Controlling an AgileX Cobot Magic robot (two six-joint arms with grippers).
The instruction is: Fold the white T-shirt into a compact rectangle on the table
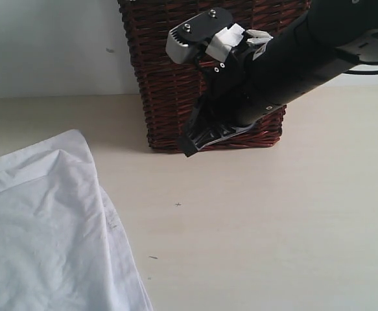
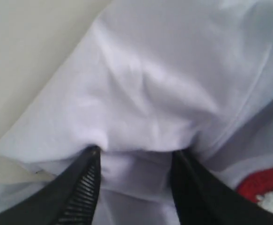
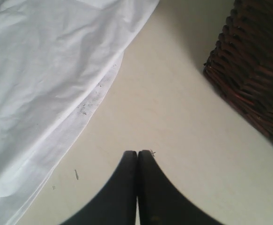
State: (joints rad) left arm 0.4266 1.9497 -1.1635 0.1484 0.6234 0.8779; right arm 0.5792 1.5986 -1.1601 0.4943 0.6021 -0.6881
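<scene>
The left gripper (image 2: 136,171) shows only in the left wrist view. Its black fingers (image 2: 82,187) stand partly apart with a raised fold of the soft white T-shirt (image 2: 164,84) bunched between them. The fingertips are buried under the cloth, so the grip looks like a pinch on the fold, though actual contact is hidden.

The same view alone catches a patch of red print with white inside (image 2: 262,187) on the shirt beside the gripper. It is too small a fragment to read any letter.

The right gripper (image 3: 137,161) has its two dark fingers pressed together with nothing between them, over bare surface of the pale beige table (image 3: 173,117).

In the exterior view this gripper (image 1: 194,141) points down at the end of a black arm (image 1: 305,58), in front of a dark reddish-brown wicker basket (image 1: 169,84) standing at the far middle of the table (image 1: 273,227).

The shirt (image 1: 39,227) lies spread on the near left of the table, apart from the basket (image 3: 253,70). The right wrist view shows its layered edge (image 3: 56,84) with small dark smudges (image 3: 85,108), near the right gripper but not touching it.
</scene>
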